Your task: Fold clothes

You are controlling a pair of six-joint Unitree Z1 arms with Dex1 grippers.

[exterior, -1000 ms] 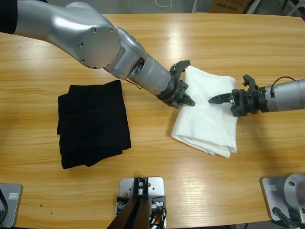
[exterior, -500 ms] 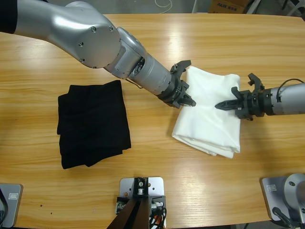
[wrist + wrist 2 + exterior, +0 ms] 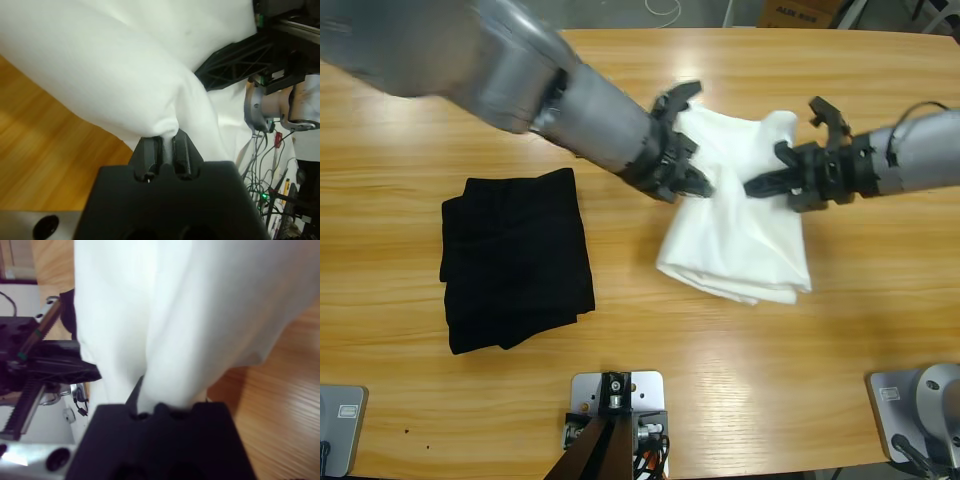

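From above, we are seeing the white shirt (image 3: 740,215) lying right of the middle of the counter (image 3: 650,340), with the black garment (image 3: 515,260) already folded into a neat block well apart on the left. The left tool (image 3: 695,185) is coming in from the upper left and is pinching the shirt's near-left edge; the right tool (image 3: 760,185) is reaching in from the right edge and is closing on the cloth near its middle. Compared with half a second ago, both tools are sitting higher up the counter and closer together, and the shirt's upper part is bunching and rising between them, while its lower edge is dragging a little to the left. We are judging that a lift of the shirt by its upper part is getting under way.

Along the left wrist, we are watching the two jaws pressed together on a gathered ridge of white cloth (image 3: 130,75), which is billowing upward from the pinch; bare counter (image 3: 45,155) is showing beneath it, so the fabric is lifted here.

Along the right wrist, the cloth (image 3: 175,315) is hanging down over the tool's body (image 3: 155,445) and running into the jaws, so we are reading this tool as pinching the shirt too. Both grips look slim, so a slip during the carry is our main worry.
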